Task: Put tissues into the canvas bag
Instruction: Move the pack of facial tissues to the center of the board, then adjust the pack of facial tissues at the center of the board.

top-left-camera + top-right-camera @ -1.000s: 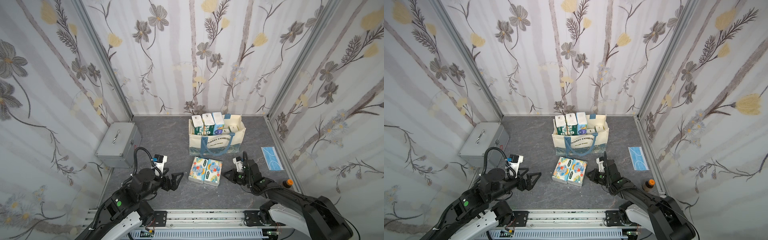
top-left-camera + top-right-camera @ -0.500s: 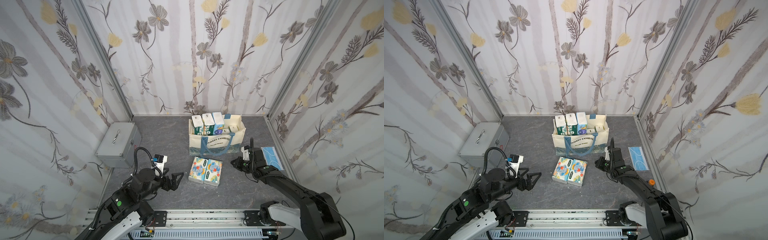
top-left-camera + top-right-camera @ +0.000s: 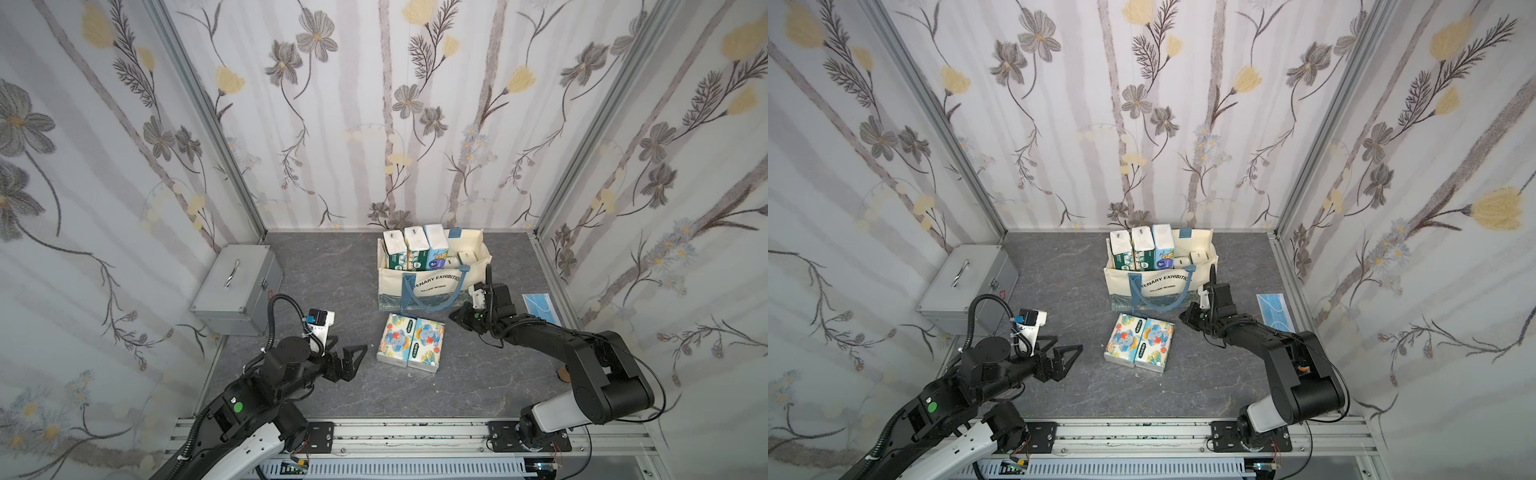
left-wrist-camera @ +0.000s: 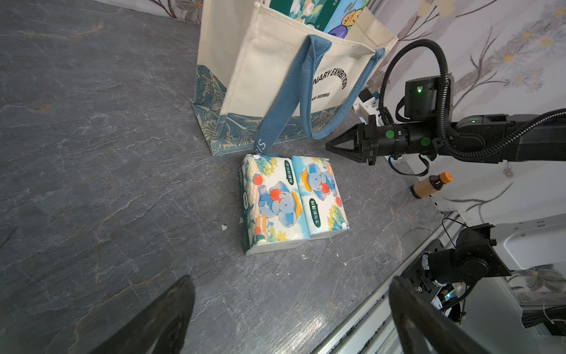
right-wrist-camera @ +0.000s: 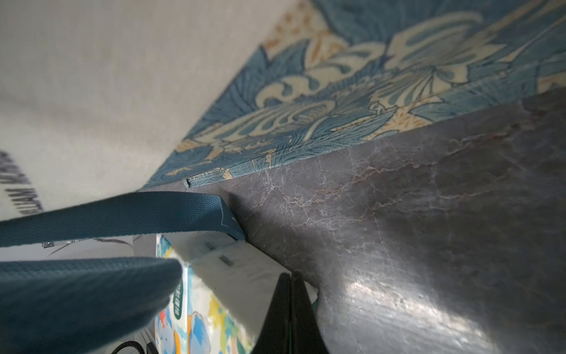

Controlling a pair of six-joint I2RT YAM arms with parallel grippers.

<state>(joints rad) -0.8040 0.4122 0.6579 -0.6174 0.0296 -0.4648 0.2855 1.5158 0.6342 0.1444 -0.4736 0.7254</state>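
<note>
Lying flat, two tissue packs (image 3: pixel 411 341) point lengthwise toward the canvas bag (image 3: pixel 432 287); right pincer (image 3: pixel 452 318) pinched empty, left pincer (image 3: pixel 351 345) gaping.

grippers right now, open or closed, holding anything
Left gripper: open, holding nothing.
Right gripper: closed, holding nothing.

Both my arms: matte black tube links (image 3: pixel 544 336), glossy white shell (image 3: pixel 557 411) at the base. Green round stickers (image 4: pixel 389 134) on joints. Ribbed black cable hose (image 4: pixel 443 66) arches over each wrist, white camera bracket (image 3: pixel 322 328) beside it. My fingers (image 4: pixel 165 318) on left gripper (image 3: pixel 351 344) and right gripper (image 4: pixel 328 146): black, triangular, tapering to points.
</note>
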